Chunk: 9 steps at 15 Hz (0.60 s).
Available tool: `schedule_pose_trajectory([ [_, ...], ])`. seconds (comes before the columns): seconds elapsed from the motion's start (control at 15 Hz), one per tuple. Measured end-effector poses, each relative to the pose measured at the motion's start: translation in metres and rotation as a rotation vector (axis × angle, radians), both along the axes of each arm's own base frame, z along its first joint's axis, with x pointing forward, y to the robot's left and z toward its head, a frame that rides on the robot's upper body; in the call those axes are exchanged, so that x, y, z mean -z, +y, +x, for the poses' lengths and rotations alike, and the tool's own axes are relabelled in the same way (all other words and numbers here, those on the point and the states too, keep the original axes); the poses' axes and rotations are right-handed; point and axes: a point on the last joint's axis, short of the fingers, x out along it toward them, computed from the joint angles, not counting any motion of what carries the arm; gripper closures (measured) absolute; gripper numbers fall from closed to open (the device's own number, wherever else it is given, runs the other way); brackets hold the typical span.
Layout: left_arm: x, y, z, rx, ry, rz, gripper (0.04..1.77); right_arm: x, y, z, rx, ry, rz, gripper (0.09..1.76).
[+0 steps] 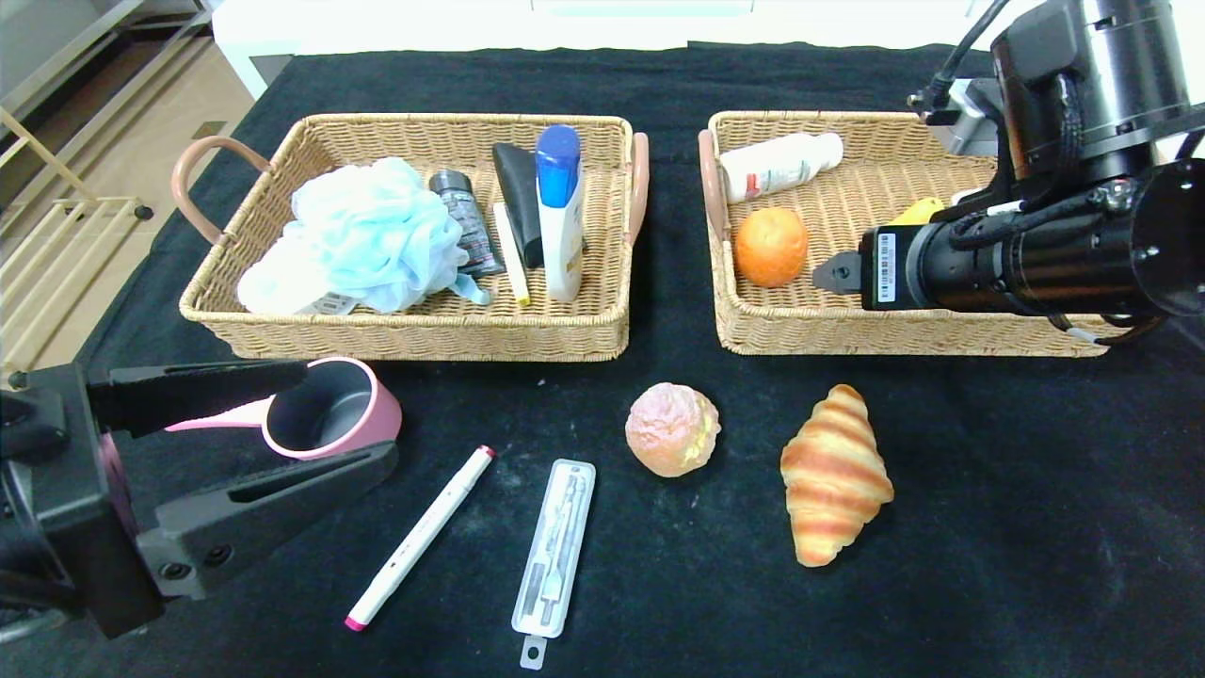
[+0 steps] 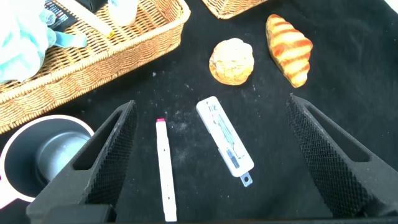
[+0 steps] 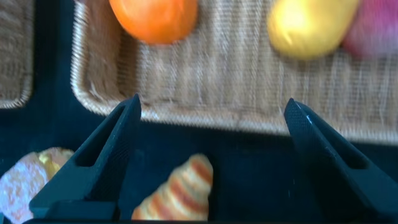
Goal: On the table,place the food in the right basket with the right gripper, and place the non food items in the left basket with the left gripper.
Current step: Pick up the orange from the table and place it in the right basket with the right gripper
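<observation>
On the black table lie a pink cup (image 1: 329, 410), a white marker (image 1: 419, 537) with a pink cap, a clear tool case (image 1: 555, 546), a round pink bun (image 1: 672, 428) and a striped croissant (image 1: 833, 474). My left gripper (image 1: 350, 414) is open at the front left, above the table. In the left wrist view the marker (image 2: 163, 168) and the case (image 2: 225, 141) lie below its open gripper (image 2: 211, 102), and the cup (image 2: 43, 155) is beside one finger. My right gripper (image 1: 838, 273) is open and empty over the right basket's (image 1: 904, 334) front edge, with the croissant (image 3: 177, 193) below it.
The left basket (image 1: 405, 334) holds a blue bath pouf (image 1: 362, 235), tubes and a blue-capped bottle (image 1: 560, 212). The right basket holds a white bottle (image 1: 781, 165), an orange (image 1: 771, 247) and a yellow item (image 1: 918, 211). A pink item (image 3: 376, 31) shows beside the yellow one.
</observation>
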Motion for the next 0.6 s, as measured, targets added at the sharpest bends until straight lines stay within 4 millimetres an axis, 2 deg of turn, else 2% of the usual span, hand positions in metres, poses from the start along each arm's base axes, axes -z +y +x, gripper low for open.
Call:
schedule_pose_trajectory([
  [0.27, 0.0, 0.0, 0.0, 0.0, 0.0, 0.0, 0.09, 0.007, -0.001, -0.015, 0.037, 0.114, 0.051, 0.15],
  [0.6, 0.0, 0.0, 0.0, -0.001, 0.0, 0.0, 0.09, 0.017, 0.011, -0.033, 0.03, 0.225, 0.075, 0.15],
])
